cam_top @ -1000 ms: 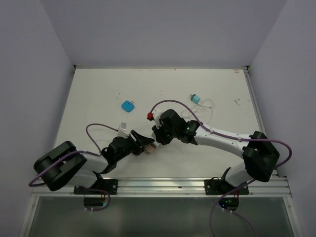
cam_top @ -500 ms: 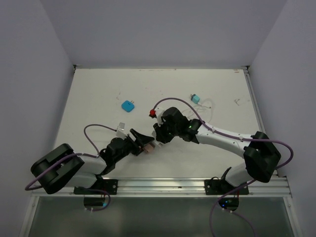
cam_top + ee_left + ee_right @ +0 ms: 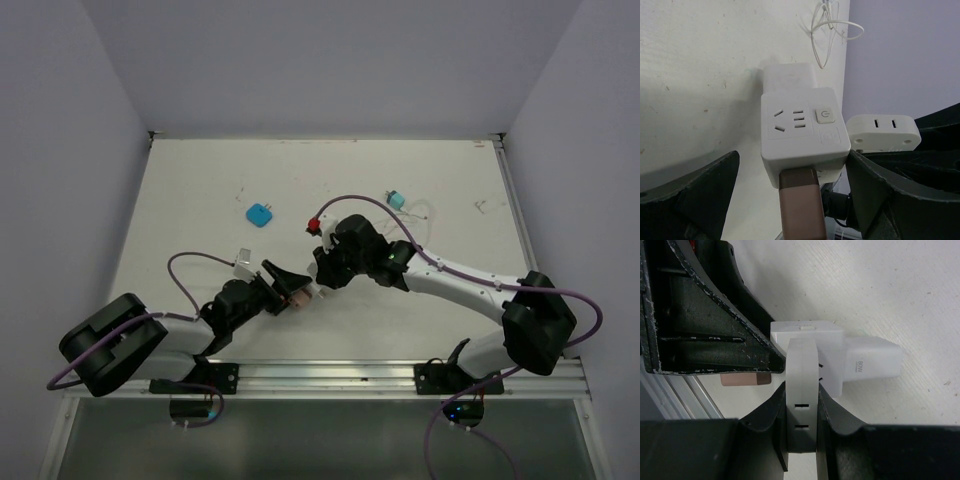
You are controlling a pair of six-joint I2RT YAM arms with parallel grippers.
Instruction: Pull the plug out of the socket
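Socket: the white plastic cube socket (image 3: 802, 132), with dark slots and a square button on its face, sits between the fingers of my left claw (image 3: 792, 155), over the off-white table (image 3: 700, 75).
Plug: the flat white oval plug (image 3: 801, 390) with two thin slots is pinched edge-on in my right claw (image 3: 801, 412). It is close against the socket's side face. I cannot tell whether its prongs are seated.
Left claw: wide. The finger on the plug's side touches the cube, and the other stands clear of it with table showing between.
Right claw: narrow, clamped on the plug with a finger flat on each broad face.
Rose-gold piece: a rose-gold rectangular piece (image 3: 800, 205) sticks out of the socket toward my left palm.
Charger block: a white rectangular charger block (image 3: 872, 360) sits on the socket's face away from my left palm.
Wire: a thin white wire loop (image 3: 827, 25) lies beyond that block, ahead of my left claw.
Farther out: a small blue square block (image 3: 260, 215) is well ahead of my left claw, and a small teal plug (image 3: 397, 200) is well beyond my right claw.
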